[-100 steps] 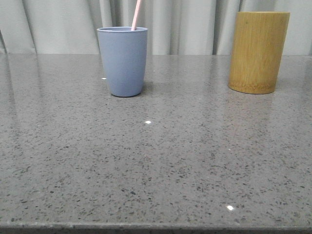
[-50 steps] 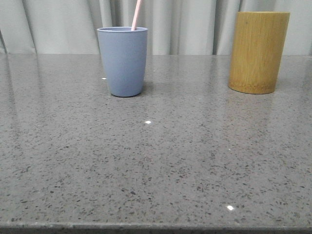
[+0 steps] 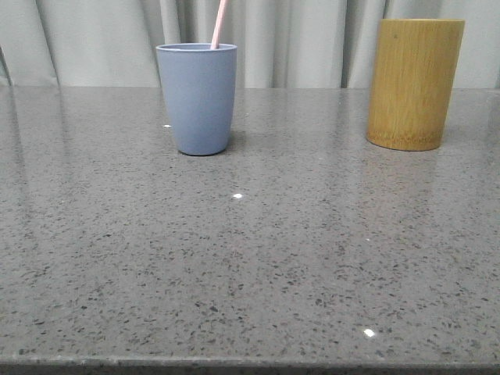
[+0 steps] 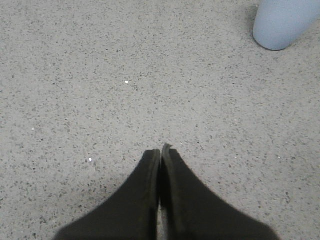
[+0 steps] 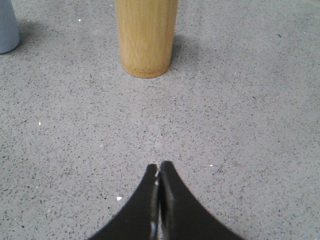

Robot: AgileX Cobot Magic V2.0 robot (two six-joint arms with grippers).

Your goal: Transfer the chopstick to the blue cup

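Observation:
The blue cup (image 3: 197,98) stands upright at the back left of the grey table. A pale pink chopstick (image 3: 219,23) sticks up out of it, leaning right; only its upper length shows. The cup's base shows in the left wrist view (image 4: 285,22) and at the edge of the right wrist view (image 5: 7,30). My left gripper (image 4: 161,151) is shut and empty above bare table, well short of the cup. My right gripper (image 5: 159,167) is shut and empty, in front of the bamboo holder (image 5: 146,35). Neither gripper shows in the front view.
The tall yellow-brown bamboo holder (image 3: 414,82) stands at the back right. A grey curtain (image 3: 297,39) hangs behind the table. The speckled grey tabletop (image 3: 250,258) stretches to its front edge at the bottom of the front view.

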